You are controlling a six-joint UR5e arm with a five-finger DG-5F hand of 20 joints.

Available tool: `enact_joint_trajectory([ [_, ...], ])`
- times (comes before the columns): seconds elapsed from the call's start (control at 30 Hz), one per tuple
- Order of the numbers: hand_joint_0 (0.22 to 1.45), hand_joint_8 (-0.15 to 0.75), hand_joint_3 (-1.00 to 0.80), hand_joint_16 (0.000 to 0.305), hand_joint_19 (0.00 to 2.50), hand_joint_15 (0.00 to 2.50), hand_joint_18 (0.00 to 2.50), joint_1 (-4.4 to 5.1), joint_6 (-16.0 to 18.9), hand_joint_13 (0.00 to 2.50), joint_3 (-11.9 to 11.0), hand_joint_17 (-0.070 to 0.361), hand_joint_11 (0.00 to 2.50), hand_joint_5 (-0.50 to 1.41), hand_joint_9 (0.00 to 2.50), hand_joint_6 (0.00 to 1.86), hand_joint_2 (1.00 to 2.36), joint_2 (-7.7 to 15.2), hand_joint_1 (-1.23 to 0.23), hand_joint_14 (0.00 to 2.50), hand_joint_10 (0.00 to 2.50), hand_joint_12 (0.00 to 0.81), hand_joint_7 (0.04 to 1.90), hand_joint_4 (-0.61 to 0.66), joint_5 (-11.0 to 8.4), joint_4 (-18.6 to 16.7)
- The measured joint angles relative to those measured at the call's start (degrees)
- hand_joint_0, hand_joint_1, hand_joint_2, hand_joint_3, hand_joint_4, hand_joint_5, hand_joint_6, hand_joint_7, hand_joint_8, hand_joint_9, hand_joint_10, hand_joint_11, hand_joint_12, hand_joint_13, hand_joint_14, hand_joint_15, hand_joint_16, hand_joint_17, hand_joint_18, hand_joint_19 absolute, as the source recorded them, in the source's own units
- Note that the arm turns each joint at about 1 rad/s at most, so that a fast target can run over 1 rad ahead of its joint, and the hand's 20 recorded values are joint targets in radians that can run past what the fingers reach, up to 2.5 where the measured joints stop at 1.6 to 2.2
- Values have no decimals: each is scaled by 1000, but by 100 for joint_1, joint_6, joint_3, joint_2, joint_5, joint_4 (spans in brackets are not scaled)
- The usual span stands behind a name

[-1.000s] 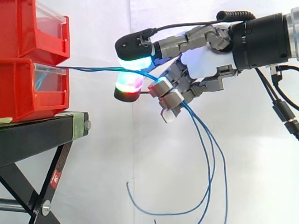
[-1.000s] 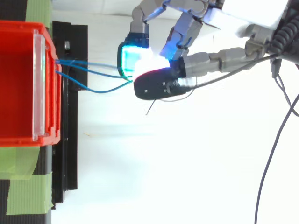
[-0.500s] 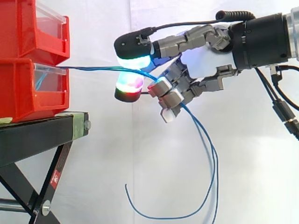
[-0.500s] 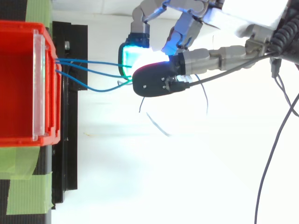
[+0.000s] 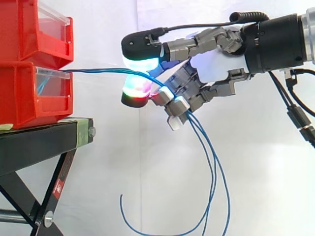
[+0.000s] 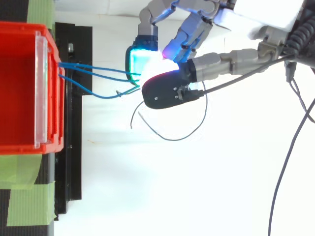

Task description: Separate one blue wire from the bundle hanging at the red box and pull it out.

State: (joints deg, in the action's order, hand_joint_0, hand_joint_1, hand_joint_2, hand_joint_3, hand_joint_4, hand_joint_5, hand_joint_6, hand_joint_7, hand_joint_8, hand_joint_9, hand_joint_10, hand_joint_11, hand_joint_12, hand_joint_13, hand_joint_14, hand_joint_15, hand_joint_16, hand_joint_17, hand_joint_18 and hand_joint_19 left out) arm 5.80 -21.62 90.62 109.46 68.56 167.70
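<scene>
Hand (image 5: 216, 66), reaching in from the right beside the stacked red bins (image 5: 24, 93) on the black stand (image 5: 39, 142), pinches the blue wires (image 5: 98, 72) between its glowing pads (image 5: 141, 64), the strands stretched from the lower bin's front and looping down below the hand.

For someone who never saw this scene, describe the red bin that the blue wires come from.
Find the black stand at the left of the side view; two red bins are stacked on it. It is the lower bin, directly on the stand. Unlike the upper bin, it has blue wires running from its front to the hand.
</scene>
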Motion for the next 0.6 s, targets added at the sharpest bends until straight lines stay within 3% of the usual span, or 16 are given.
enact_joint_trajectory([
  [0.27,555,360,-391,60,729,1206,879,0,0,1221,0,136,1295,-212,1121,925,1009,2,-799,25,19,438,1026,198,0,0],
  [0.6,607,346,-191,59,732,1213,872,0,0,1217,-1,132,1304,-212,1124,928,1020,-2,-782,26,17,432,1050,156,1,6],
])
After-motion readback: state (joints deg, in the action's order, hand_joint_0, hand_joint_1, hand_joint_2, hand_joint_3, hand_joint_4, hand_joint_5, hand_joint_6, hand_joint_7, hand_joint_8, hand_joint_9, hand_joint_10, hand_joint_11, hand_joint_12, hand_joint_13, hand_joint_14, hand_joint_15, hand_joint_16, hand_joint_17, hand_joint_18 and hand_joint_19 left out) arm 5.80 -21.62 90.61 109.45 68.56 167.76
